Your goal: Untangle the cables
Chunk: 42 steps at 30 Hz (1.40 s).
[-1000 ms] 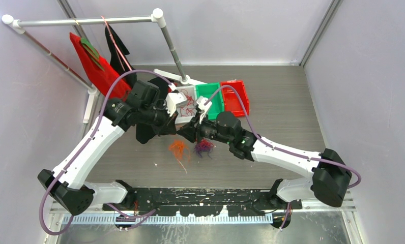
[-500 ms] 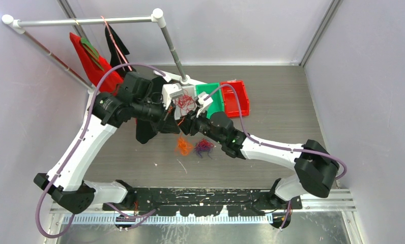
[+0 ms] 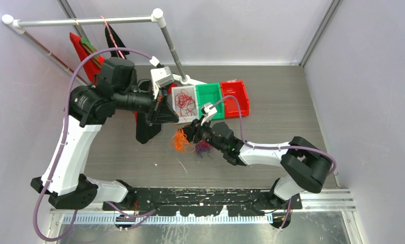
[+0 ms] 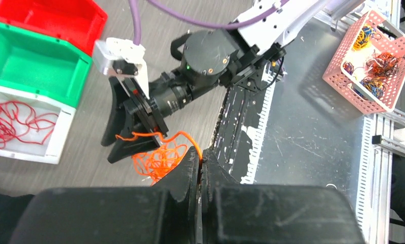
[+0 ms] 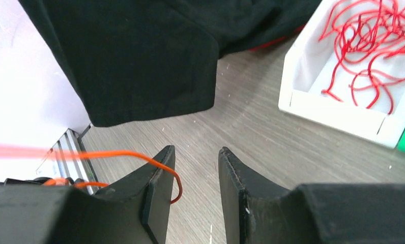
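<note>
cable [image 4: 157, 160] orange, pinched in left pincer [image 4: 200, 153]; right pincer [image 5: 194, 157] parted

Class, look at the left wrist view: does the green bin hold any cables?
No, the green bin shows a bare floor; the red cables lie in the white bin beside it.

Table top [image 3: 287, 117]: grey wood-grain surface, matt.
Green bin [image 4: 37, 66]: smooth moulded plastic, slightly glossy.
Black garment [image 5: 139, 56]: soft matt cloth.
Orange cable [image 4: 160, 157]: thin wire, smooth coated skin.
Rack rail [image 3: 88, 21]: bright bare metal tube.
</note>
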### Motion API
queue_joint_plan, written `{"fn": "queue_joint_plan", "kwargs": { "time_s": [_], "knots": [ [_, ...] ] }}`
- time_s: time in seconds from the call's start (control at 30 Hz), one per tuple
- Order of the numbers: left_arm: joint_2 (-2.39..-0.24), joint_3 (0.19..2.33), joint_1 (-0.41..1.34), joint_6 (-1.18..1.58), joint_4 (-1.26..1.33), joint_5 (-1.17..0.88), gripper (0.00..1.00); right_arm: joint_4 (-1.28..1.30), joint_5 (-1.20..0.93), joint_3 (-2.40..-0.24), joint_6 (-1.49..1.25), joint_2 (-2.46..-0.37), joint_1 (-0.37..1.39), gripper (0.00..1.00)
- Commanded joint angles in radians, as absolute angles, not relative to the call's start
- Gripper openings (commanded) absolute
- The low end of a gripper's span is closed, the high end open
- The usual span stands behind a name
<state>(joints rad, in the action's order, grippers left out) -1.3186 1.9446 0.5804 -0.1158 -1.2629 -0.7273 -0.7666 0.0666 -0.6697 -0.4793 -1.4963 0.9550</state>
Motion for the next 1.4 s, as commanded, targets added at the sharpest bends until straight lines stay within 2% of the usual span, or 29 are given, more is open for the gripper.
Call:
{"fn": "queue_joint_plan", "kwargs": {
  "time_s": [0.0, 0.43, 0.67, 1.07, 1.37],
  "knots": [
    [-1.320, 2.018, 0.578, -0.136, -1.256, -0.742, 0.00, -0.923, 0.087, -0.641, -0.561, -1.511, 0.966, 0.42],
    [-1.388, 2.322, 0.578, -0.211, -1.241, -0.663, 0.00, -0.936, 0.161, -0.565, -0.542, -1.497, 0.995, 0.47],
    [-1.410, 2.430, 0.578, -0.262, -1.250, -0.554, 0.00, -0.716, 0.277, -0.587, -0.356, -1.385, 1.034, 0.48],
    [-1.327, 2.321, 0.578, -0.282, -0.937, -0.186, 0.00, -0.425, 0.449, -0.578, -0.112, -1.192, 1.120, 0.48],
    [-1.320, 2.304, 0.578, -0.304, -0.977, -0.226, 0.00, -0.312, 0.603, -0.580, 0.030, -1.080, 1.146, 0.52]
  ]
}}
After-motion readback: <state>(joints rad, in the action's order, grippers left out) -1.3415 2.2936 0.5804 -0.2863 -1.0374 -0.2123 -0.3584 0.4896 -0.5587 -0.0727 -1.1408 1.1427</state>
